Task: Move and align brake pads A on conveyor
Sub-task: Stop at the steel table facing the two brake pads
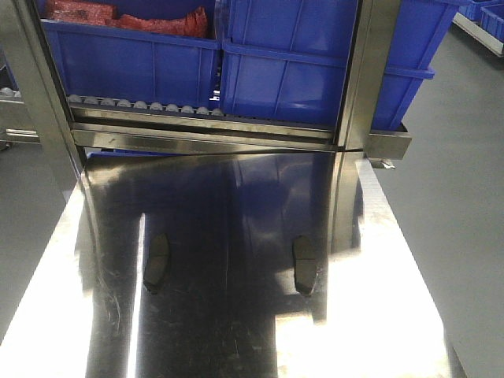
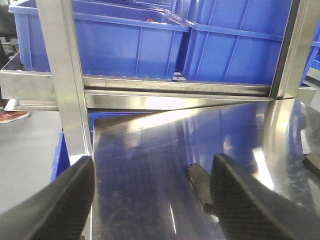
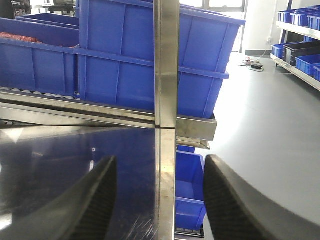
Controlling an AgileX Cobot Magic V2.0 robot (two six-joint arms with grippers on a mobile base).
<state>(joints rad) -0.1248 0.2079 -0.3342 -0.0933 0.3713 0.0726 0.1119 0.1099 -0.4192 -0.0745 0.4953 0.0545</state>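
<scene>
Bins stand behind the table, one holding red parts; left gripper and right gripper hover over it, both spread wide, a pad below the left.

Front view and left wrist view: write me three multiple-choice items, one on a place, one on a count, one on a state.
1. Where do the brake pads lie?
A on a red belt; B on the steel table; C in a cardboard box.
2. How many pads show in the front view?
A one; B two; C four.
3. The left gripper is:
A shut on a pad; B shut on a cloth; C open and empty.

1 B: both pads rest flat on the shiny steel top.
2 B: one lies to the left and one to the right.
3 C: its fingers stand wide apart and grip nothing.
</scene>
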